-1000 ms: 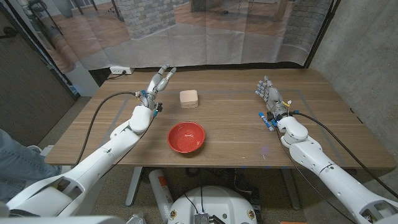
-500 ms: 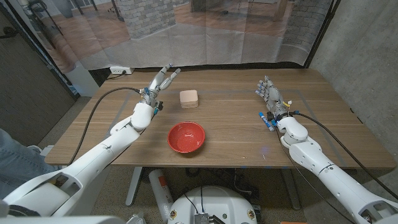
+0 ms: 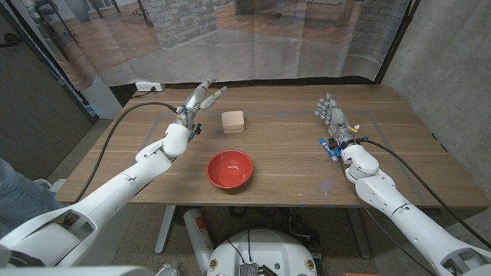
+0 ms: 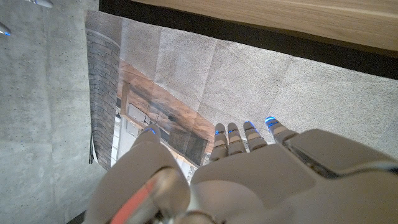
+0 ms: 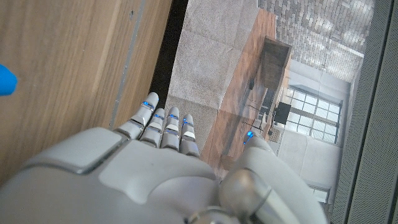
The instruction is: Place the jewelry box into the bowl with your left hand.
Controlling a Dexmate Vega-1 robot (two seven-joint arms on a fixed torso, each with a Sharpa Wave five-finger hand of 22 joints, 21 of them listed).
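My left hand [image 3: 197,102] was spread and held nothing — the jewelry box [image 3: 233,121] sat just beside it, behind the red bowl [image 3: 229,169]. My right hand [image 3: 331,116] — far off, fingers straight, held nothing.

Wooden table [image 3: 284,165] with a tan jewelry box [image 3: 233,121] beyond a red bowl [image 3: 229,169], apart.

We see the jewelry box [image 3: 233,121] — small, tan, square with rounded corners — lying flat on the table, just beyond the red bowl [image 3: 229,169], which sits upright, apart from it.
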